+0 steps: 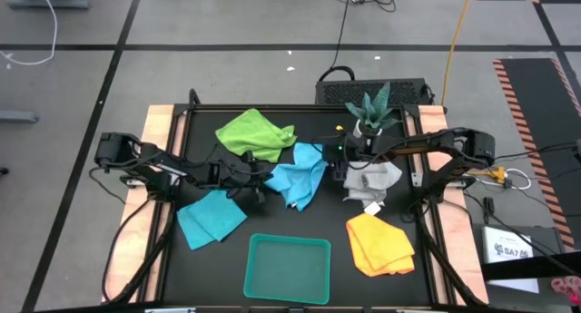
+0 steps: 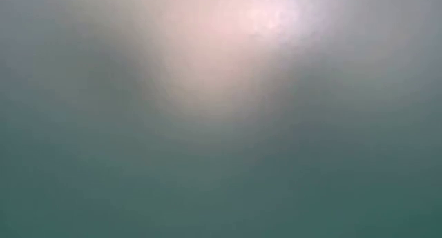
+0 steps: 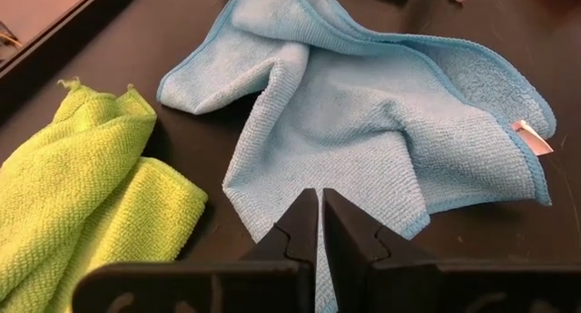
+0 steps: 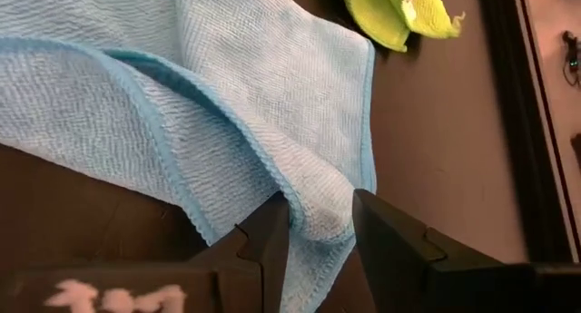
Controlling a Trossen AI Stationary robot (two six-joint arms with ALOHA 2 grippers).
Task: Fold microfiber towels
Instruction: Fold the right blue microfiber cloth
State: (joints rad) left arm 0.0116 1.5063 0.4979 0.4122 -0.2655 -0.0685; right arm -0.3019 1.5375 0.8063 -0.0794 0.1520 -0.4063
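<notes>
A crumpled turquoise blue towel (image 1: 300,172) lies at the table's middle. My left gripper (image 3: 320,213) is shut at its left edge, next to the lime green towel (image 1: 257,134). My right gripper (image 4: 320,224) is part open at its right corner. A second turquoise towel (image 1: 211,216) lies folded at the near left. The grey-white towel (image 1: 370,179) and the yellow-orange towel (image 1: 379,243) lie on the right. The low view shows only a blur. My left gripper's shut fingertips (image 3: 309,209) stand over the turquoise towel's near edge (image 3: 272,224); I cannot tell whether they touch it. My right gripper has a bunched fold at the towel's corner (image 4: 318,209) between its two fingers, by the hemmed edge. The rest of the towel lies slack on the table.
A teal plastic tray (image 1: 289,268) stands at the near edge, middle. A potted plant (image 1: 372,113) stands at the far right of the black mat. Wooden table borders run along the left and right sides.
</notes>
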